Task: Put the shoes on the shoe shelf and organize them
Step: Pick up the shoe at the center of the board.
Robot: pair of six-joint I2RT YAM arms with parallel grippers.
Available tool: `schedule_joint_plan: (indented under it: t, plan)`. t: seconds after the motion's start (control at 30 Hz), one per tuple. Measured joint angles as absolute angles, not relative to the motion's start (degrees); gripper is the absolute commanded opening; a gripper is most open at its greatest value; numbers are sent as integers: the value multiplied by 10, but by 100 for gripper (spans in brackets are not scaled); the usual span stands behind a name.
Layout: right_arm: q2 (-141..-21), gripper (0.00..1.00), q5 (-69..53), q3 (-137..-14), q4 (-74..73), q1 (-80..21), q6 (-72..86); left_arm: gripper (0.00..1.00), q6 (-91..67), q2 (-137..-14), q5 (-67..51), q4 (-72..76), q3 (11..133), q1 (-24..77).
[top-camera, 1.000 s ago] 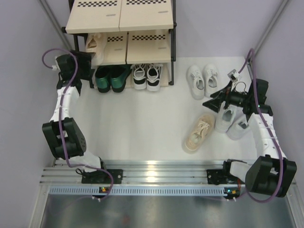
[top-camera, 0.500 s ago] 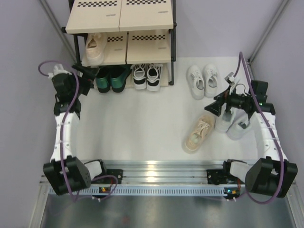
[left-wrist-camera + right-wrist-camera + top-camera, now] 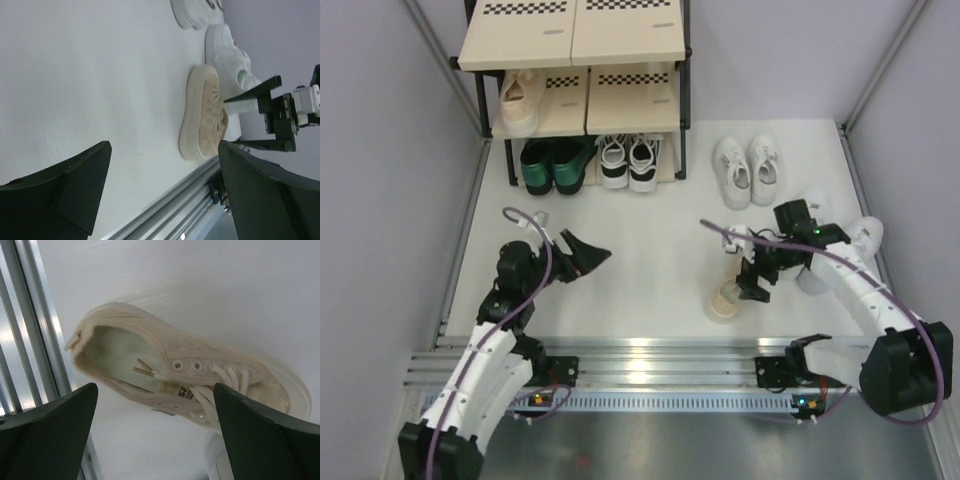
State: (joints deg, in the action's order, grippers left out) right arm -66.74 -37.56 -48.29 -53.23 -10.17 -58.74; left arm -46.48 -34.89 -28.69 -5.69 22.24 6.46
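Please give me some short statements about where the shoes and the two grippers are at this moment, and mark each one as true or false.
1. One beige sneaker stands on the middle board of the shoe shelf. True.
2. The right gripper is shut on the other beige sneaker. False: its jaws stand open over that shoe, which lies on the table.
3. The dark green shoes are on the top board. False: they are at the lowest level, beside the black-and-white sneakers.
4. The small white sneakers stand on the table, right of the shelf. True.
5. The left gripper is open and empty. True.
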Motion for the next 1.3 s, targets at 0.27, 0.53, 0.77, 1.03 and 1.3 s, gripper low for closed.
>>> schedule_joint_plan:
  t: [0.27,0.53,0.77,1.03,1.3]
  plan:
    - [-662,93,-276,-464,-452,-206,-584,93,-500,-397,-125,-52,216,364]
    - [-671,65,-193,-409,-352,-261,-589,94,-526,-514,-1,-48,228,523]
    - [-686,1,-161,-394,-305,-283,-594,94,-582,-520,8,50,208,546]
    - [-680,0,-186,-449,-334,-285,-542,96,-656,-540,-37,196,123,563]
    - [-682,0,-219,-534,-355,-320,-469,96,-678,-579,-70,303,129,580]
